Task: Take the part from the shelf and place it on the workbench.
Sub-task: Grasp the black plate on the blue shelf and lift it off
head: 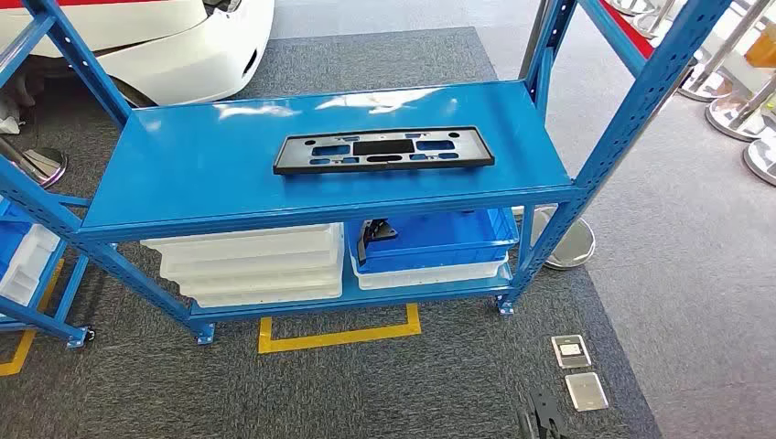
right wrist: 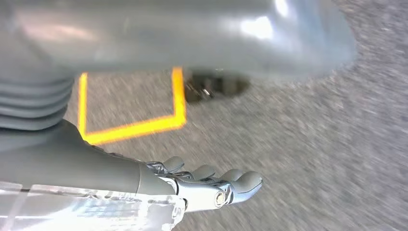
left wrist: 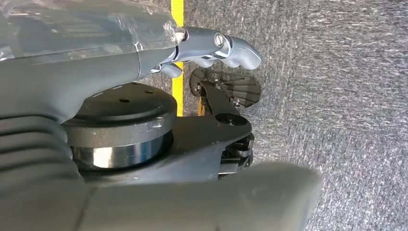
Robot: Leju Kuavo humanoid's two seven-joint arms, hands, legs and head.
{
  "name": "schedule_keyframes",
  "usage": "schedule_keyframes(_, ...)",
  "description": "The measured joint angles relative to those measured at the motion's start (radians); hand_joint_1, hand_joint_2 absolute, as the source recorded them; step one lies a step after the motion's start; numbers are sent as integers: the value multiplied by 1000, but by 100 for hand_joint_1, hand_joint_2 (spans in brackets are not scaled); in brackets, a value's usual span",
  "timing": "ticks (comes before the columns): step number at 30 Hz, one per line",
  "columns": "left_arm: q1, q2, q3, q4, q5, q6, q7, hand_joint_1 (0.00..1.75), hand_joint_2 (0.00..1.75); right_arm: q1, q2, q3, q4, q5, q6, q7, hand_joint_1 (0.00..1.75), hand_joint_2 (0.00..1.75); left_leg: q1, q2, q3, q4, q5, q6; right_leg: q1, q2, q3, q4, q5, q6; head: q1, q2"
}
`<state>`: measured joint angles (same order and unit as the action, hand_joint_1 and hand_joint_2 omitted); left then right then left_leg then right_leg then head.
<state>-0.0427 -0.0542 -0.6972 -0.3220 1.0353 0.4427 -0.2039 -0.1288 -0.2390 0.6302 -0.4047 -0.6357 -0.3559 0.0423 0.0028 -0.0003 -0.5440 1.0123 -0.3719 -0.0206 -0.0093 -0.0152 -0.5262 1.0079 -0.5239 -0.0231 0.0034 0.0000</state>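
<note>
- The left hand (left wrist: 216, 48) hangs over grey carpet (left wrist: 337, 96), fingers curled loosely with nothing in them; whether that counts as closed I cannot tell.
- The right hand (right wrist: 211, 185) hangs the same way over the carpet, fingers bent a little, apart from one another, and holding nothing.
- Under the right hand a yellow floor marking (right wrist: 139, 125) turns a corner on the carpet; the picture is blurred.
- Ahead stands a blue metal shelf (head: 183, 174) on the carpet, one yellow outline (head: 339, 337) taped on the floor at its foot.
- One black part (head: 384, 151), flat, long and pierced with cut-outs, lies on the shelf's top board, nearer the right side, well apart from both hands.
- On the lower level sits a stack of white trays (head: 256, 265) to the left, and to the right one blue tray (head: 439, 240) resting on a white one, with a small dark piece (head: 373, 233) at its left end.
- Two metal floor plates (head: 576, 370) sit in the carpet to the right of the shelf.
- A white car body (head: 165, 41) stands behind the shelf, and round steel bases (head: 732, 114) line the far right.
</note>
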Motion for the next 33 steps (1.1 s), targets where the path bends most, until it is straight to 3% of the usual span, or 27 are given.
schedule_keyframes(22,-45,0,-200,9,149,95,-55,0,0,-319,-139,14,-367,504,-70,149,0,0,1,-1,0,1,3,0,0,-2,0,1,2,0,-1,0)
schedule_keyframes(33,-62,0,-264,10,191,119,-59,0,0,-482,-153,21,-523,765,-77,214,0,0,1,-4,-2,2,5,1,0,-5,-1,2,2,0,-1,0)
